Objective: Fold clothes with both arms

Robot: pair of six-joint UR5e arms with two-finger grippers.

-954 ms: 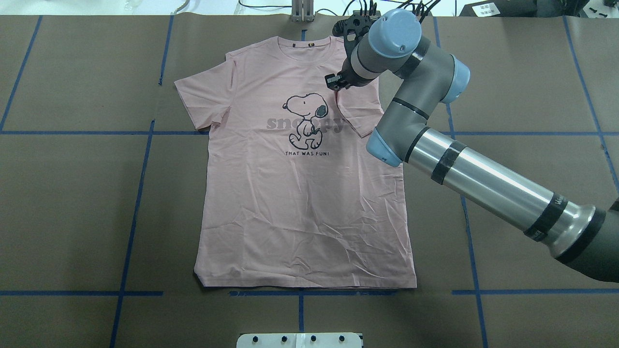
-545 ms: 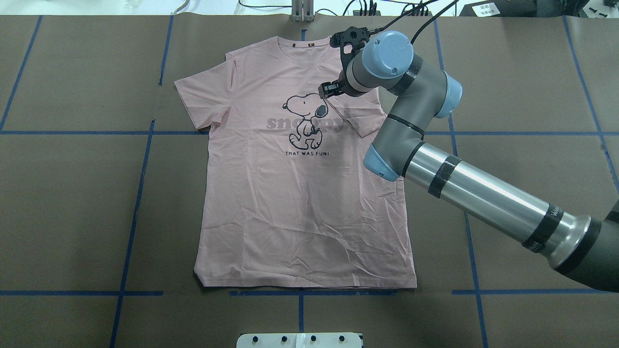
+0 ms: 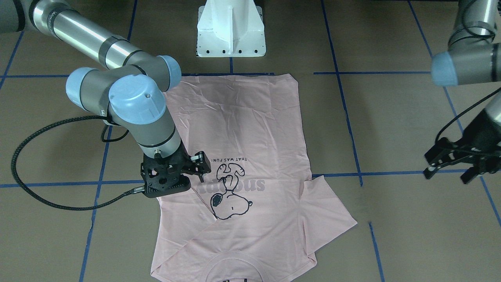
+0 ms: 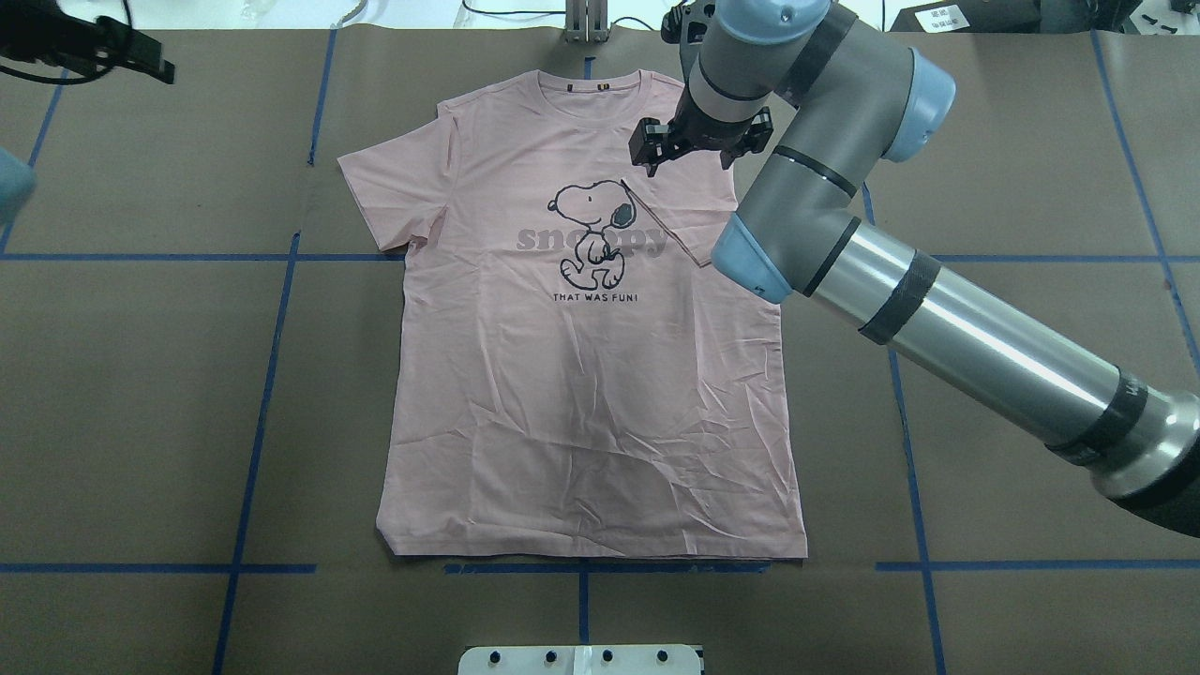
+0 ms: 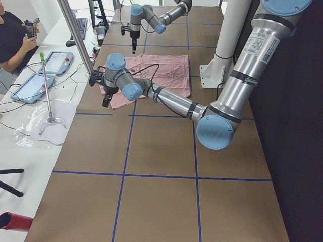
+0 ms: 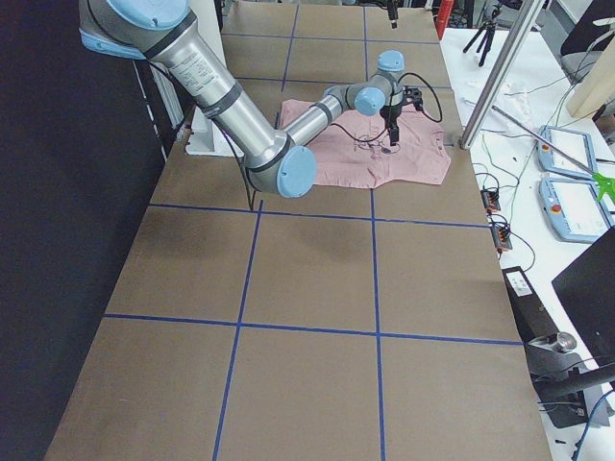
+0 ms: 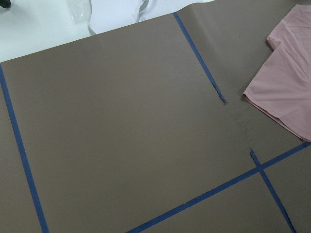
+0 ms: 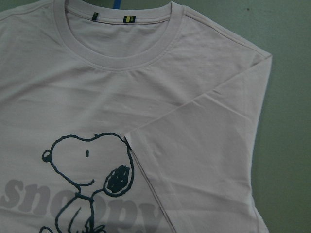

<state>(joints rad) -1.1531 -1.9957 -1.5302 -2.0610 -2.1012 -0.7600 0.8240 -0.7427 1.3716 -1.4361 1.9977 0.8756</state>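
— Overhead exterior view first: what does the print say?

— Grey "snoopy" across the chest, with the Snoopy cartoon striding over it in black outline. Under that is "THAT WAS FUN!" in small black capitals. The pink T-shirt lies flat and face up in the middle of the brown table, collar away from the robot.

— Anything on the neck?

— From above, just two specks. The right wrist camera shows them better: two small neck labels, one dark and one yellow, too small to read. It also shows the folded sleeve laid in over the chest. Its hem touches the dog's head and passes just beside the last letter.

— And the hands?

— The right gripper hangs over that sleeve, jaws apart, holding nothing. From above, the left gripper is only a dark shape in the corner. The front-facing camera shows it well off beside the shirt, above bare table, jaws spread wide and empty. Its own wrist camera catches only the other sleeve and the blue tape lines.
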